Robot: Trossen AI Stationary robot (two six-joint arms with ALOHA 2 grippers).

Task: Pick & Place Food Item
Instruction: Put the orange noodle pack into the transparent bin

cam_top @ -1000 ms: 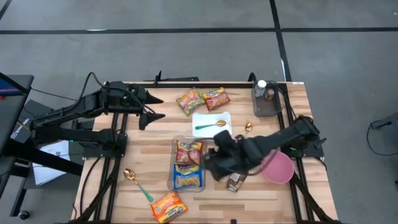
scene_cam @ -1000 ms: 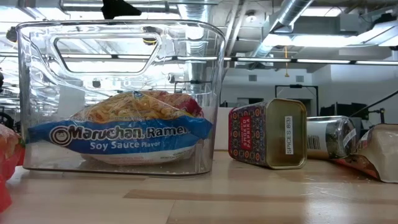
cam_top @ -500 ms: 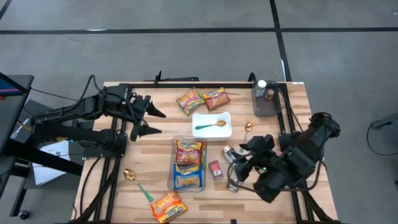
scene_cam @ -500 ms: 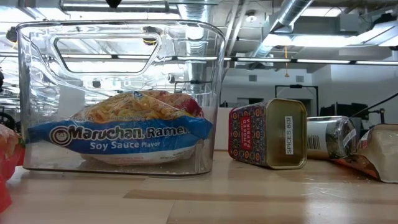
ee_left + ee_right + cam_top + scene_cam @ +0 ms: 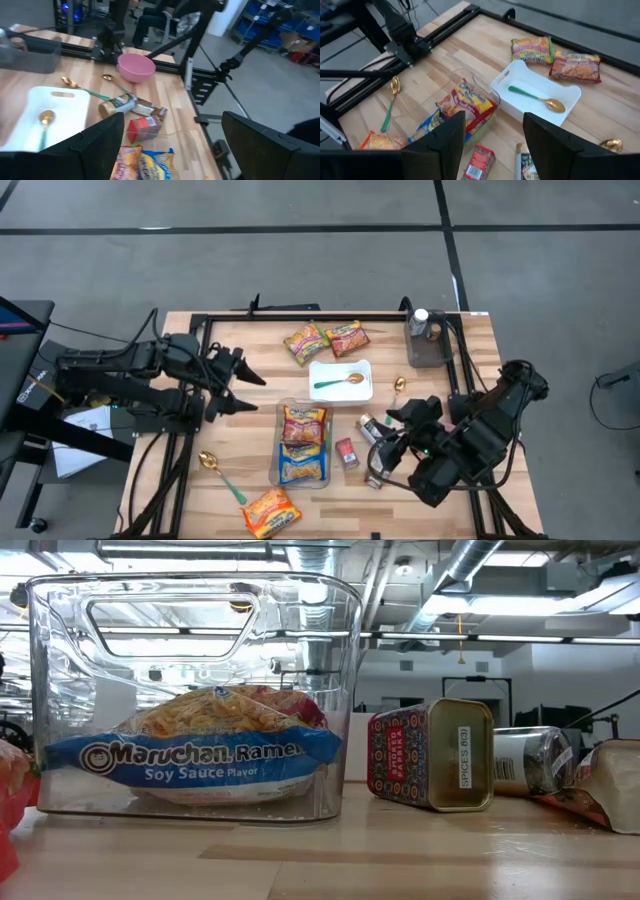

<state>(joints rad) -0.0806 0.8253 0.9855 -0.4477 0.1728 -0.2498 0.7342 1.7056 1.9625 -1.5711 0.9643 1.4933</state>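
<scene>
Jaws of both arms stood apart and held nothing: the left gripper (image 5: 243, 380) hung with its fingers spread wide over the left half of the pale wooden slatted table (image 5: 240, 440), and the right gripper (image 5: 385, 445) hung with a narrower gap above the right half, just beside the small things lying there. At the table's middle sat the clear plastic handled bin (image 5: 302, 444), and inside it lay two ramen packets end to end, a red-and-yellow one (image 5: 304, 424) toward the far side and a blue Maruchan soy sauce packet (image 5: 195, 755) toward the near side. Beyond the bin stood a white rectangular tray (image 5: 340, 379) holding a gold spoon with a green handle (image 5: 336, 381). Two more ramen packets, one yellow (image 5: 304, 342) and one red-orange (image 5: 346, 338), lay side by side near the far edge, and an orange packet (image 5: 269, 511) lay at the near edge. A grey bin (image 5: 427, 350) with a bottle in it occupied the far right corner. A pink bowl (image 5: 135, 67) showed in the left wrist view. Right of the clear bin lay a red patterned spice tin (image 5: 430, 755) on its side, with a toppled glass jar (image 5: 530, 760) beyond it. Another green-handled gold spoon (image 5: 222, 478) lay near the left front.
</scene>
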